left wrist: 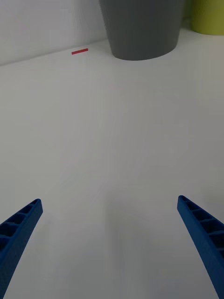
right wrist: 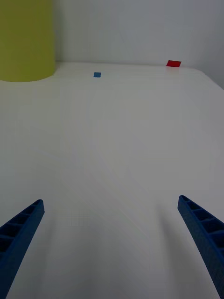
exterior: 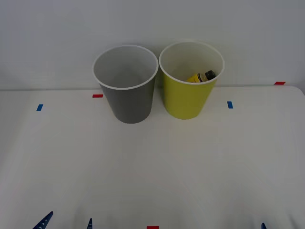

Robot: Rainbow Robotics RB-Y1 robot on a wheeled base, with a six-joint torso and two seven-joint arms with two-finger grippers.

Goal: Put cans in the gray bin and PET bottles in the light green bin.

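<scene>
The gray bin (exterior: 127, 90) stands at the back of the white table, with only its pale inside wall in sight. Close to its right is the light green bin (exterior: 188, 86). A PET bottle (exterior: 202, 77) with a black cap and yellow label lies tilted inside the green bin. Cans are out of view. My left gripper (left wrist: 109, 201) hangs open over bare table near the front edge, facing the gray bin (left wrist: 140, 28). At the front right, my right gripper (right wrist: 111, 201) is also open and holds nothing, with the green bin (right wrist: 25, 39) far ahead.
Small tape marks lie on the table: red (exterior: 97, 96) and blue (exterior: 39, 107) on the left, blue (exterior: 230, 104) and red (exterior: 279, 83) on the right, red (exterior: 152, 227) at the front edge. A pale wall rises behind the bins.
</scene>
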